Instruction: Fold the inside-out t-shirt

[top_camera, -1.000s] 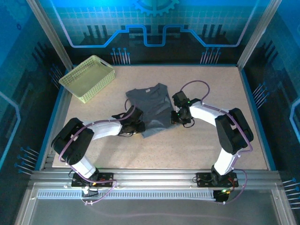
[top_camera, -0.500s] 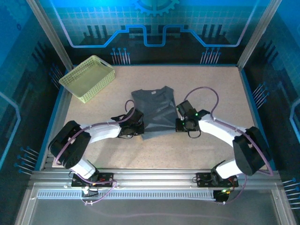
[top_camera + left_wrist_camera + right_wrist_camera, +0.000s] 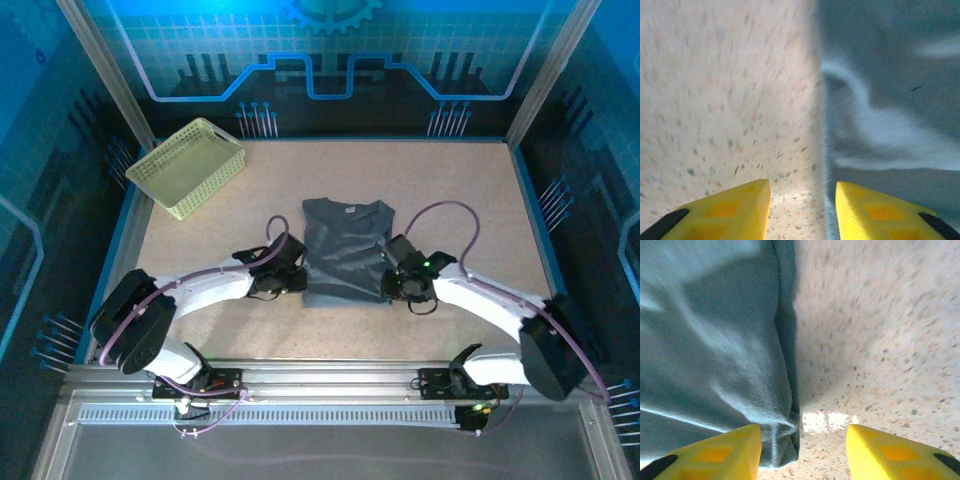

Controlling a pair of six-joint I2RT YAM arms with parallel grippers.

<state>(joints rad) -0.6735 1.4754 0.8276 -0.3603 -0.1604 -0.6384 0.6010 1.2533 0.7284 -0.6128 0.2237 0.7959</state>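
Observation:
The inside-out t-shirt, dark slate grey and wrinkled, lies as a narrow rectangle in the middle of the table, collar toward the back. My left gripper sits at its lower left edge. In the left wrist view the yellow fingers stand apart over the t-shirt's edge, gripping nothing. My right gripper sits at the lower right edge. Its yellow fingers are open, with the shirt's folded corner lying loose between them.
A pale yellow-green lattice basket stands at the back left corner. Speckled tabletop stretches to the right of the shirt. A metal frame rail runs along the near edge.
The right arm dragged the shirt's lower edge toward the near right, squaring it on the table. Both grippers then let go and their fingers opened.

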